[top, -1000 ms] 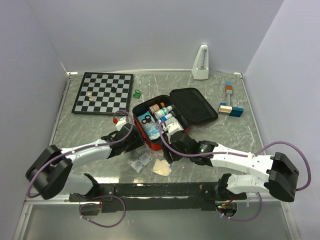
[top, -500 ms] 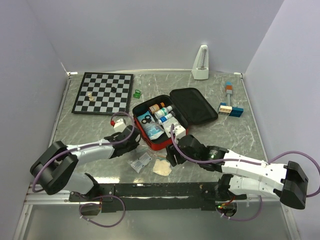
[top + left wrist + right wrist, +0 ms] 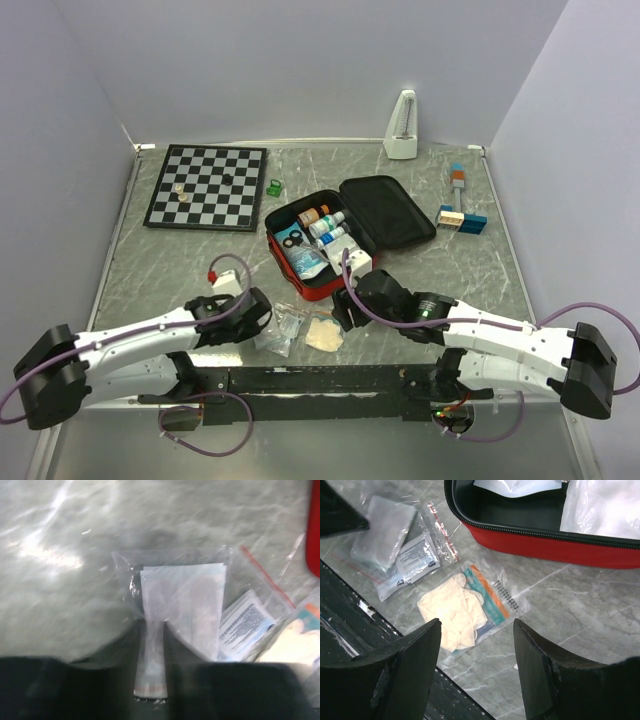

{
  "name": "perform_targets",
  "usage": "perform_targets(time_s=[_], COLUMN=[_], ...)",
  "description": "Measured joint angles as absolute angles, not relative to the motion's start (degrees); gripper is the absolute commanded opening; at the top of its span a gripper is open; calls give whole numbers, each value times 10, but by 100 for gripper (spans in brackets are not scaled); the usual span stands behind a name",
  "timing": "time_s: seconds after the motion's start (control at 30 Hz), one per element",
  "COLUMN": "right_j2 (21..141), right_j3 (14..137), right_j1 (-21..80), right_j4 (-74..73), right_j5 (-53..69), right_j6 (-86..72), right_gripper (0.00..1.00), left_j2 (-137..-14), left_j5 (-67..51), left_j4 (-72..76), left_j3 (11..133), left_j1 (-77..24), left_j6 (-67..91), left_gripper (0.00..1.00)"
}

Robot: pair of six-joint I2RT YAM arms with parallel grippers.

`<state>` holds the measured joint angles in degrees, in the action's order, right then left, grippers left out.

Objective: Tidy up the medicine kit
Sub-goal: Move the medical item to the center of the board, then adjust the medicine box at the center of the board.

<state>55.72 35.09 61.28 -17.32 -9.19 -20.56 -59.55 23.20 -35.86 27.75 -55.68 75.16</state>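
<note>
The medicine kit lies open mid-table, a red case with its black lid folded back to the right; its red wall shows in the right wrist view. My left gripper is opening at the edge of a clear bag holding a white pad, in front of the kit. A printed sachet lies against that bag. My right gripper hangs open just above a packet of pale gloves.
Small bottles and a blue packet sit inside the kit. A chessboard lies at the back left, with a green object beside it, a white metronome at the back, coloured blocks at the right, and a black rail along the near edge.
My left arm has drawn back from the kit's left side toward the near edge and is letting go of the clear bag. My right gripper stayed above the glove packet.
</note>
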Motion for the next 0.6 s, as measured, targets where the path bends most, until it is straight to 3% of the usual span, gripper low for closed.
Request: perform_targets(time_s=[0.13,0.17,0.37,0.6], right_j2=[564,564,555,519], right_j3=[351,353,378,425], right_j1=[613,613,613,612], right_j4=[-174,-177,-201,-229], right_j5=[-105,-110,-132,-178], right_j6=[-209,-210,-210,-218], right_gripper=[69,69,70,70], left_j2=[-541,-521,-408,-501], left_j5=[241,244,289,359], left_j4=[-422,-432,-454,-335], left_j3=[277,277,302,386], left_j1=[-575,-576,-576,-555], left_j6=[800,809,839,766], left_gripper=[76,97,96,96])
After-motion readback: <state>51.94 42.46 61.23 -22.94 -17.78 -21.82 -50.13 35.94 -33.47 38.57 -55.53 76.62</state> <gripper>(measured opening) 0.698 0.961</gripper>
